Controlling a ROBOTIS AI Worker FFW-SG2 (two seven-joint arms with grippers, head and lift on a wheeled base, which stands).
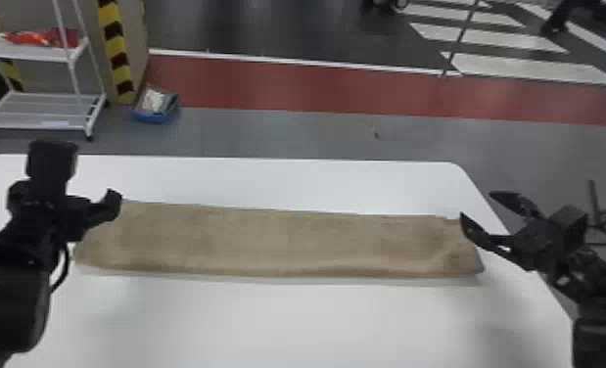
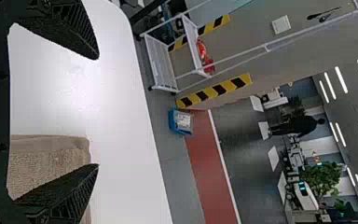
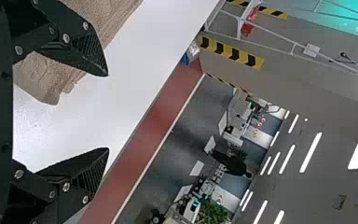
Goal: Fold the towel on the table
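"So, where's the towel (image 1: 287, 242)?"
"Flat across the white bench (image 1: 291, 323), a nubbly tan strip, nine to three o'clock."
"Its ends?"
"Left hand (image 1: 65, 195) near nine, right hand (image 1: 477, 204) near three, both wide."

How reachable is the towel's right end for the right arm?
Likely yes: the right gripper is open near that end of the towel, with nothing visible blocking the way.

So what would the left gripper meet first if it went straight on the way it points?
The left gripper seems to have a free way over the bare far side of the table, though its height is unclear.
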